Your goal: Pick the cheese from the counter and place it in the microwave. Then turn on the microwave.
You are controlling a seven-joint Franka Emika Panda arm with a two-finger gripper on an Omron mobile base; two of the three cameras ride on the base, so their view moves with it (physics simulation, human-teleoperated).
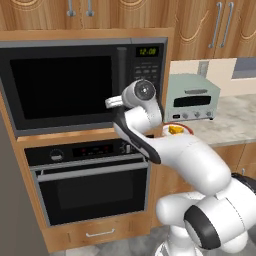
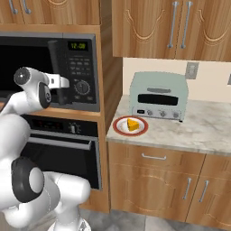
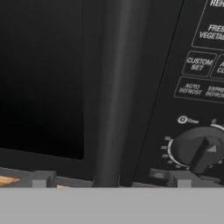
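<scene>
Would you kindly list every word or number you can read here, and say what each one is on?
"12:08": green display on the microwave.
"CUSTOM SET": button on its panel.
"AUTO DEFROST": button below.
"Time": beside the knob.
Other buttons are cut off at the edge; the dial numbers and the oven display are too blurred to read.

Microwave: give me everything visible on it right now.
The microwave is a large black-grey box built into the wooden cabinetry above the black oven. Its dark glass door is shut. A vertical bar handle runs beside the control panel, which carries a green display, labelled buttons and a round knob. The open end effector sits close in front of the handle, fingertips either side; contact cannot be told.
</scene>
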